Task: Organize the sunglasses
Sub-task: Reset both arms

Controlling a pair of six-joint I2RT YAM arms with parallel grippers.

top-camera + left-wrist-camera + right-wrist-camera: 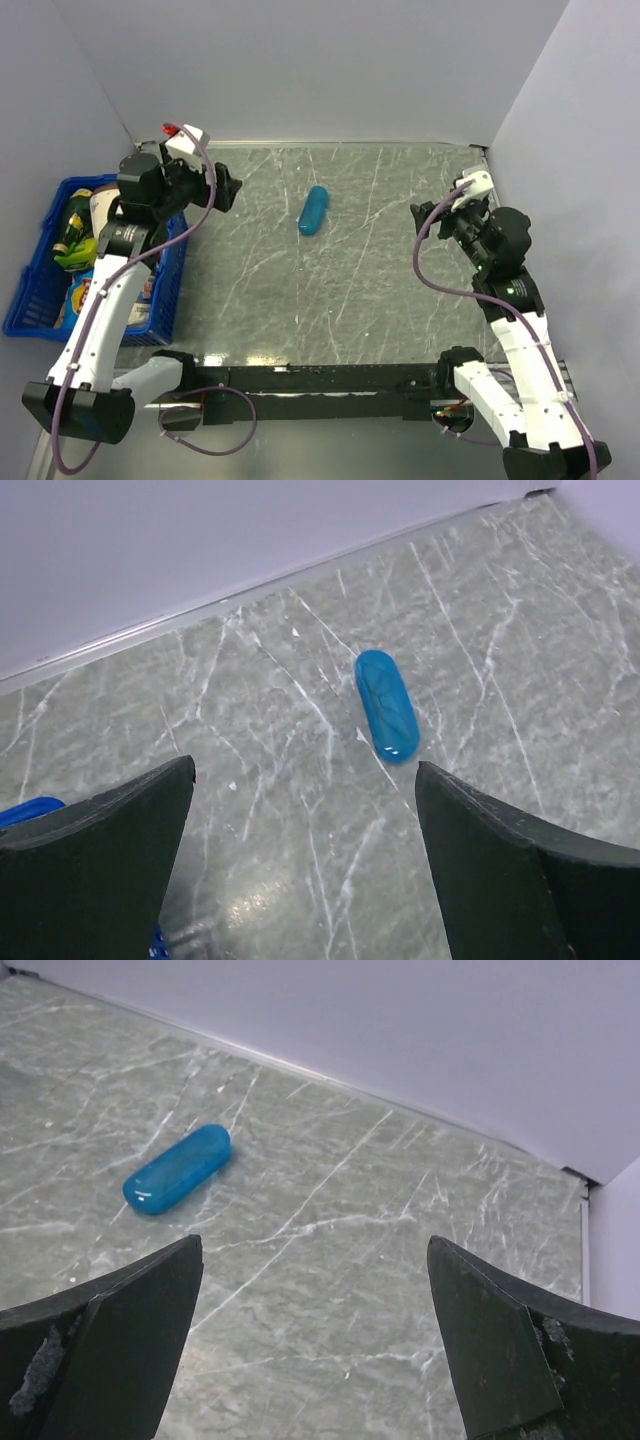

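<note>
Both left gripper [305, 780] and right gripper [315, 1250] are hovering clear of the shut case [314, 210], jaws spread, empty; sunglasses are probably lying inside.

Contents of the blue case [313, 210] indistinct through its translucent shell; basket [30, 322] items partly behind the left arm [110, 300].

Case [314, 210] on table [380, 290], rear centre; basket [168, 290] at table's left.

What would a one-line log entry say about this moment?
left pincer: open, empty | right pincer: open, empty | blue case: closed, lying centre, untouched | sunglasses: not visible | blue basket: far left
</note>
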